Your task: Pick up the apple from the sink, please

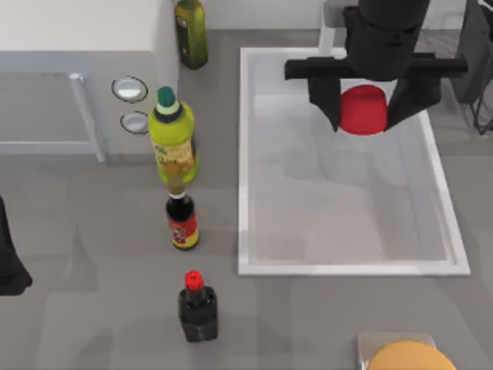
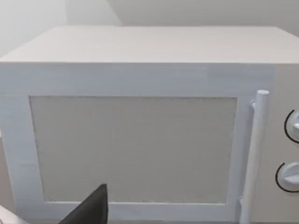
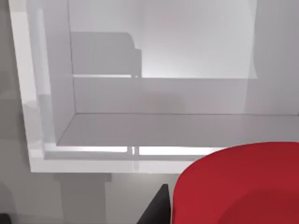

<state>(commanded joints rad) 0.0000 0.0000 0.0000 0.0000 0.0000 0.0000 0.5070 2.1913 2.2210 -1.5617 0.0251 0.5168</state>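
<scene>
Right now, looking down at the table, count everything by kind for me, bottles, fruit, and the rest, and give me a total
Bottles: 4, namely olive oil bottle, yellow-green bottle, soy sauce bottle, dark red-capped bottle
Apple: 1, between the right end effector fingers
Sink: 1
Microwave: 1
Bread on a board: 1
Total: 8

Top view looking straight down on the table, left wrist view close, facing the microwave (image 2: 140, 140) door, right wrist view close over the sink (image 3: 42, 116), sharing sink (image 1: 245, 154) and apple (image 1: 363, 109) with the top view
</scene>
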